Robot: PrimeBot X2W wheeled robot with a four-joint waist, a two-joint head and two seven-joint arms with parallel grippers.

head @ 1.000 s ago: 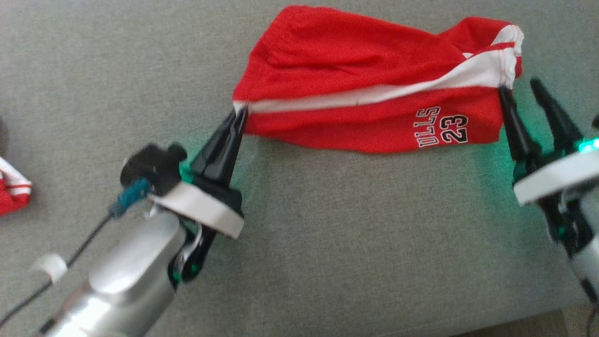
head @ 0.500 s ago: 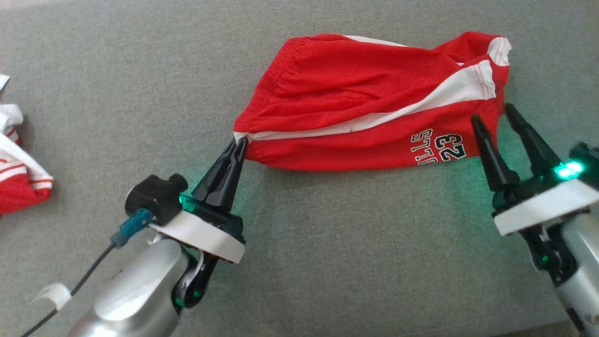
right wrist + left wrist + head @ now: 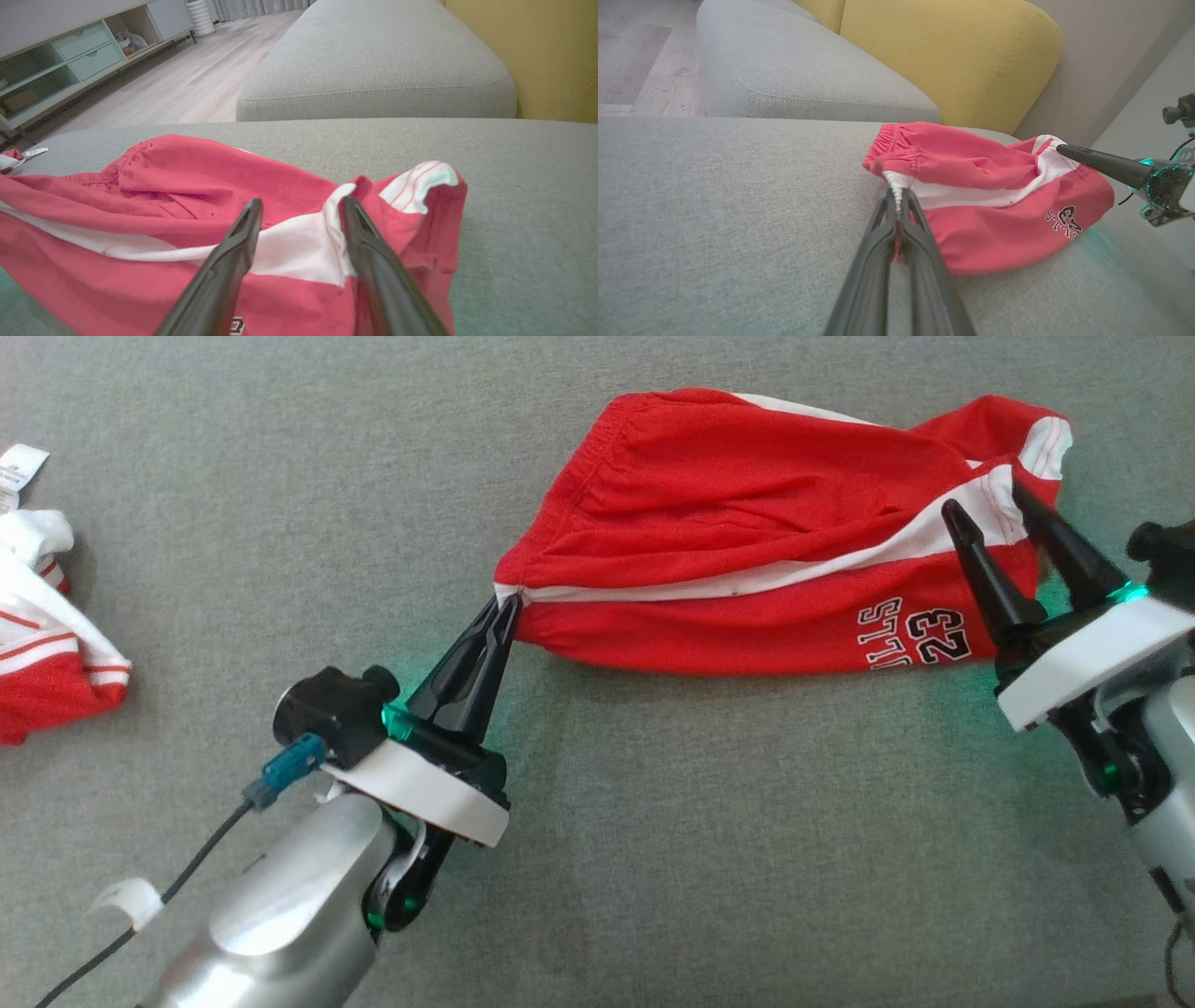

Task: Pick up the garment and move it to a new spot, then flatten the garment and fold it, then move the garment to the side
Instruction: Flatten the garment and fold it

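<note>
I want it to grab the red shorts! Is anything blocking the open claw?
No, nothing visible blocks it. The right gripper is open right at the white stripe of the shorts, and the left gripper pinches their waistband corner.

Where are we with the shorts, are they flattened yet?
Not yet. The first move may be done: the shorts lie rumpled on the grey cushion. In hand: the left claw is shut on the waistband corner, and the right claw is open over the leg hem, not gripping. Left to do: spreading flat, folding, moving aside.
</note>
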